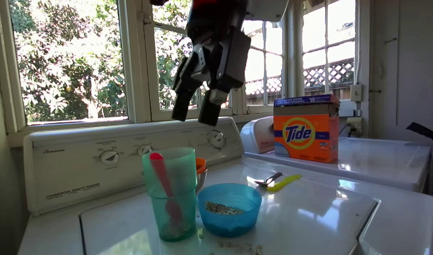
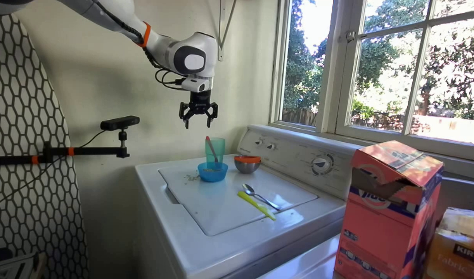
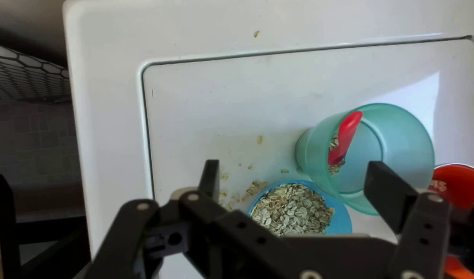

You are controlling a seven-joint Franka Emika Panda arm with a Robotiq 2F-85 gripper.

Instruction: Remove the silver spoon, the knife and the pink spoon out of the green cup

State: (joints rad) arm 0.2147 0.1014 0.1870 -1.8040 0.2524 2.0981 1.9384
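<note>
The green cup (image 1: pixel 183 212) stands upright on the white washer lid; it also shows in an exterior view (image 2: pixel 220 146) and the wrist view (image 3: pixel 407 139). The pink spoon (image 1: pixel 162 174) leans inside it with its end at the rim, also in the wrist view (image 3: pixel 346 133). The silver spoon (image 2: pixel 262 198) and the yellow-green knife (image 2: pixel 256 205) lie side by side on the lid, away from the cup. My gripper (image 1: pixel 194 116) is open and empty, in the air above the cup and bowl. In the wrist view its fingers (image 3: pixel 295 174) are wide apart.
A blue bowl (image 1: pixel 229 225) of oats stands beside the cup. A steel bowl (image 2: pixel 246 167) with an orange one in it stands behind, near the control panel (image 1: pixel 71 170). Spilled oats (image 3: pixel 256 188) lie by the blue bowl. A Tide box (image 1: pixel 301 138) stands on the neighbouring machine.
</note>
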